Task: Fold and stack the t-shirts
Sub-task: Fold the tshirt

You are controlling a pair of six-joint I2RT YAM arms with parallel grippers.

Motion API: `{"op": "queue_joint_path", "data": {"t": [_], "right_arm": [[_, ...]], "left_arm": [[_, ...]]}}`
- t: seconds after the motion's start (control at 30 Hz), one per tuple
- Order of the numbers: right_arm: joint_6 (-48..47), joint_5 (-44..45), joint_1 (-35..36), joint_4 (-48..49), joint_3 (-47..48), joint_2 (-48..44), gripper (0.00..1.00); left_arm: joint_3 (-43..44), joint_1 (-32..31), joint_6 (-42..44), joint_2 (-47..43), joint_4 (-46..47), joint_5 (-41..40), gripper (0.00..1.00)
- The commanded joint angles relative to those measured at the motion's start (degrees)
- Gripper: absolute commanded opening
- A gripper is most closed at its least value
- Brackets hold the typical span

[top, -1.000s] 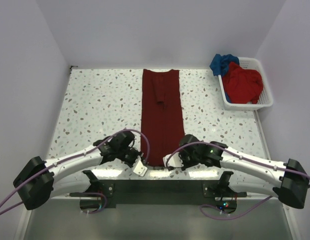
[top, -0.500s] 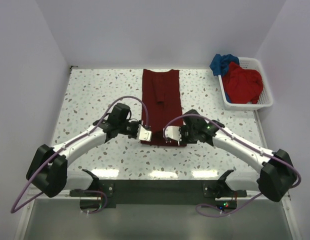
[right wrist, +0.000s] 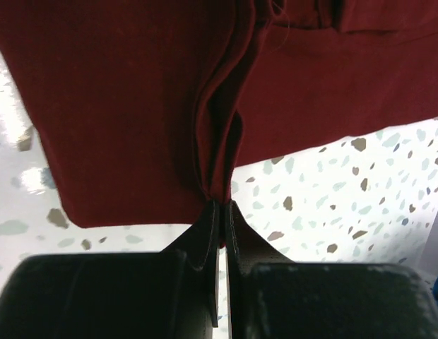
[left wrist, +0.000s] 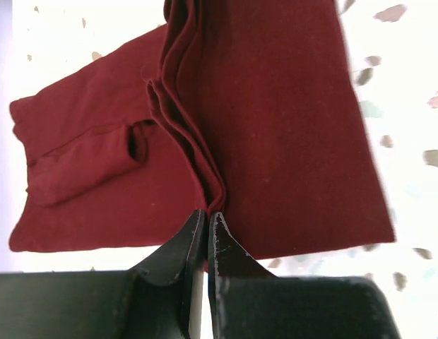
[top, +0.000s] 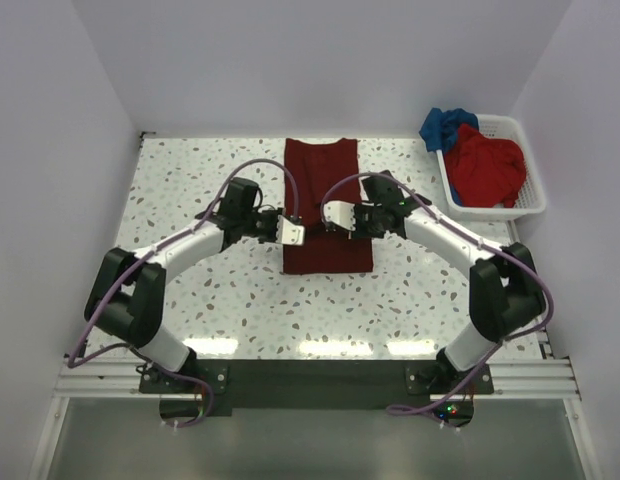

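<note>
Both claws clamped on a dark maroon cloth t-shirt [top: 328, 255], mid speckled white tabletop [top: 190, 190].
Top view: the claw housings cover the pinch points. Wrist views: left claw [left wrist: 207, 215] and right claw [right wrist: 220, 205] each nip a bunched ridge of cloth; layer count unclear. Blue t-shirt [top: 440, 125] mostly hidden behind the brighter red t-shirt [top: 485, 165] in the white slatted plastic basket [top: 495, 212], far right. A second ago the maroon shirt lay full length to the near edge; now its near half is drawn up and it reads shorter. Both arms have gone from low by their bases to stretched forward, elbows bowed outward, claws facing each other over the shirt.
</note>
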Motion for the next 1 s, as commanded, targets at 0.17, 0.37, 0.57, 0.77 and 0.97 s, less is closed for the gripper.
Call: {"op": "queue_joint_path", "data": {"t": [0.17, 0.37, 0.57, 0.77, 0.97], "right_arm": [[-3.54, -2.56, -3.16, 5.65, 8.77, 8.75, 0.0], [-4.07, -2.91, -4.48, 5.39, 14.31, 14.81, 0.0], [-4.25, -2.83, -4.83, 6.44, 18.0, 19.04, 0.0], [-4.07, -2.74, -5.18, 7.5, 20.9, 22.03, 0.0], [-4.16, -0.55, -5.18, 7.06, 22.66, 24.49, 0.0]], "left_arm": [[7.7, 2.17, 3.08, 8.01, 6.26, 0.33, 0.0], [11.65, 3.48, 3.17, 14.16, 8.64, -0.55, 0.0], [14.38, 4.54, 3.96, 18.21, 11.45, -1.52, 0.0], [16.31, 5.16, 4.04, 20.15, 13.39, -1.52, 0.0], [17.11, 5.33, 4.4, 22.61, 13.47, -2.75, 0.11]]}}
